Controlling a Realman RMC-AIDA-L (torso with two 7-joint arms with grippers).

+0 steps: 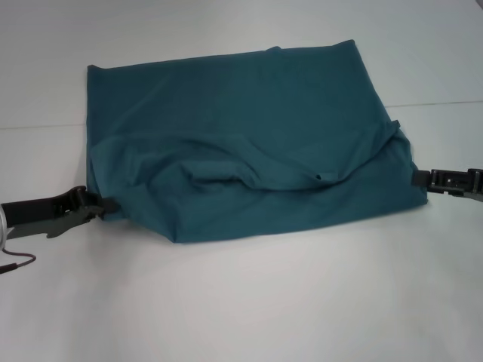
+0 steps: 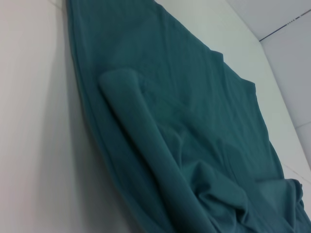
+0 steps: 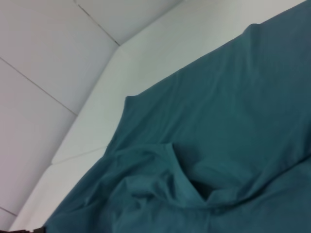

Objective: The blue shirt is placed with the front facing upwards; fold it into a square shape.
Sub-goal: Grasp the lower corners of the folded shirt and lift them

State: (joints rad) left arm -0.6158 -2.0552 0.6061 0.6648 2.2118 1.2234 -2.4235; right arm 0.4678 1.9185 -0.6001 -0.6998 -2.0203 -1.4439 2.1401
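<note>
Now we see the blue shirt (image 1: 249, 136) mid-table, limp and crease-prone; left gripper (image 1: 106, 205) at eight o'clock pinches a corner, the best hold, and right gripper (image 1: 419, 179) at three is open.

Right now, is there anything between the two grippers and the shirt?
Nothing visible stands between them. The left gripper is at the shirt edge on its near left side, and the right gripper is at the right edge. Only the left one touches the cloth. Only the bare white table lies around it.
</note>
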